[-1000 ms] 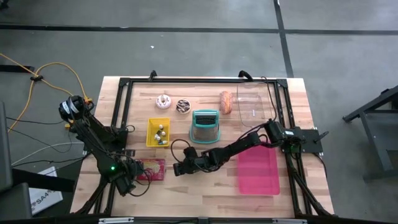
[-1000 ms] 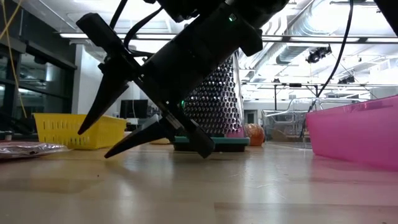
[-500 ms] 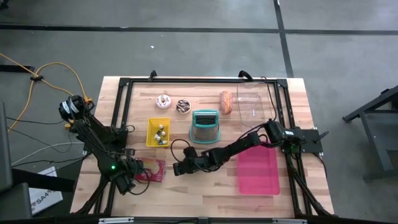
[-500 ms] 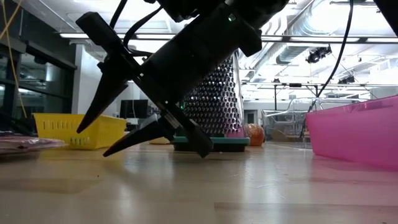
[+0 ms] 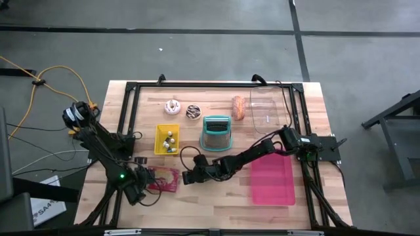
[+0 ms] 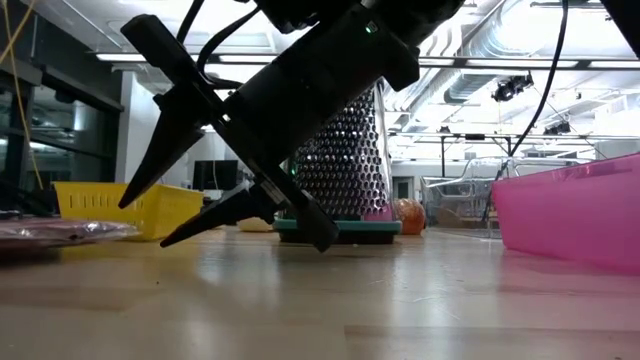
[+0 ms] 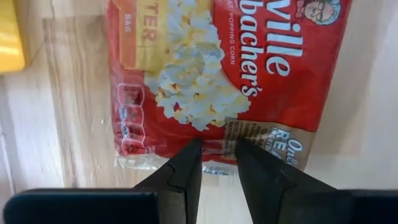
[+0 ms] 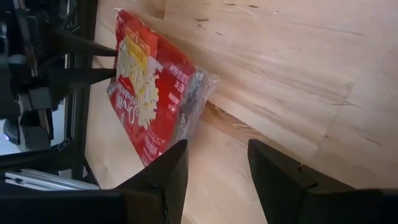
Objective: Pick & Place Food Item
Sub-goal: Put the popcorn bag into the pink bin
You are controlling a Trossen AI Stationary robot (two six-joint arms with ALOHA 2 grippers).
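A red popcorn bag [image 5: 164, 178] lies near the table's front left; it also shows in the left wrist view [image 7: 217, 68], in the right wrist view [image 8: 152, 93] and at the left of the low view [image 6: 70, 231]. My left gripper [image 7: 217, 149] stands at the bag's left end [image 5: 142, 189], shut on its edge. My right gripper [image 5: 188, 176] hovers low just right of the bag, pointing at it slantwise, with its fingers open [image 6: 145, 225] and nothing between them [image 8: 217, 155]. My left gripper pinches the bag's end seam [image 7: 217, 163], the clear strip below the red print, between its two fingers. The fingers come from above, pointing steeply down. The bag lies nearly flat; its side toward my right gripper [image 8: 199, 84] looks raised slightly off the wood.
Behind the bag stands a yellow basket [image 5: 167, 139], with a teal-based grater [image 5: 216, 133] to its right. A pink tray [image 5: 272, 178] and a clear container [image 5: 268, 108] fill the right side. A bread roll [image 5: 238, 108] and two iced donuts [image 5: 172, 105] sit at the back.
The popcorn bag has shifted a little toward the table's right, closer to my right gripper, still held at its left end by my left gripper.
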